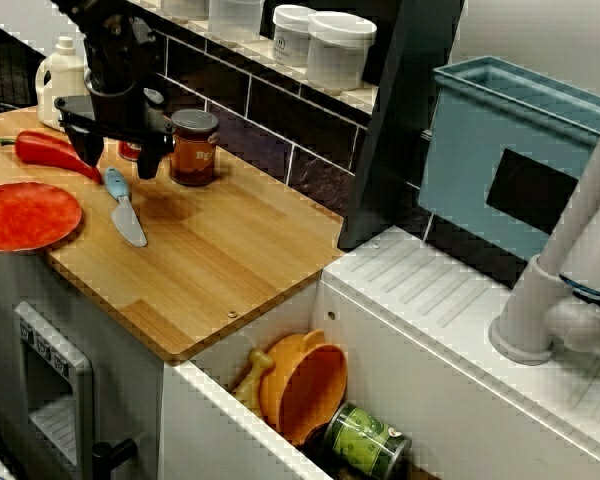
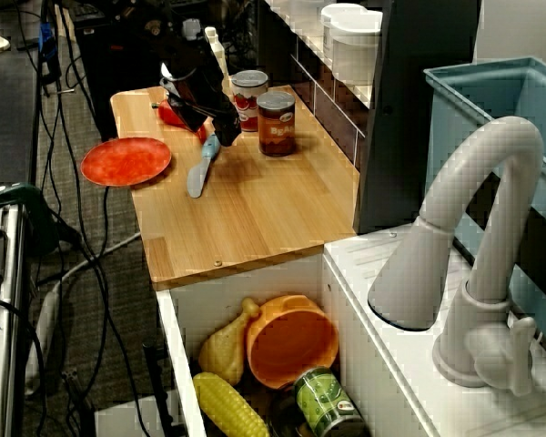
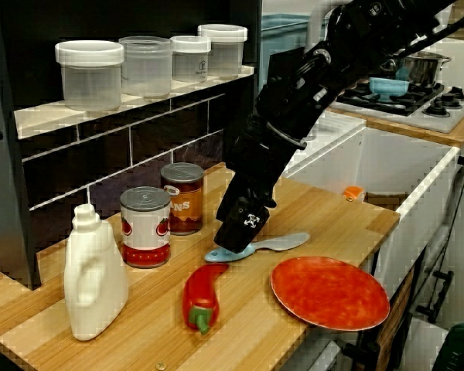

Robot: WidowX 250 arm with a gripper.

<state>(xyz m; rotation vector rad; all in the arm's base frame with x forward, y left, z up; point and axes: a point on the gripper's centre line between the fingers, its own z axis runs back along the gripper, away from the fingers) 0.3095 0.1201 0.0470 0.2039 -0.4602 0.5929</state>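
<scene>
Wood counter (image 1: 230, 260), pale planks, butts against a white sink (image 1: 400, 340) at one end. A blue tub (image 1: 480, 150) stands on the drainer behind the sink, with a white tap (image 1: 570, 260) near it. The black arm (image 3: 309, 100) slants down from the front side over the counter's back half.

On the shelf above the back edge are four clear lidded pots (image 3: 147, 66). A white bottle (image 3: 93, 270) stands near the back corner farthest from the sink. A red plate (image 3: 329, 294) sits on the front edge, partly hanging over. An orange bowl (image 1: 305, 385) lies down in the sink, with a green tin (image 1: 365, 440) just beside it.

Two cans along the back edge: a red-and-white can (image 3: 145, 228) and a brown can (image 3: 182, 197). They are touching or nearly so; cannot tell which. A red pepper (image 3: 201, 294) lies between bottle and plate, stem toward the end away from the sink.

Gripper (image 1: 120, 165): fingers apart and pointing down, one on either side of the handle of the knife (image 1: 126, 212) in the view over the sink. It is clamped on nothing. Whether the tips touch the wood, cannot tell.

Knife: flat on the counter at mid-depth, just in front of the cans.
- Its blue handle sits directly under the gripper, and the grey blade sticks out clear of it.
- Its long axis runs diagonally, handle toward the back edge, blade tip toward the front edge and the sink end.
- The finger gap looks set across that axis, not along it.
</scene>
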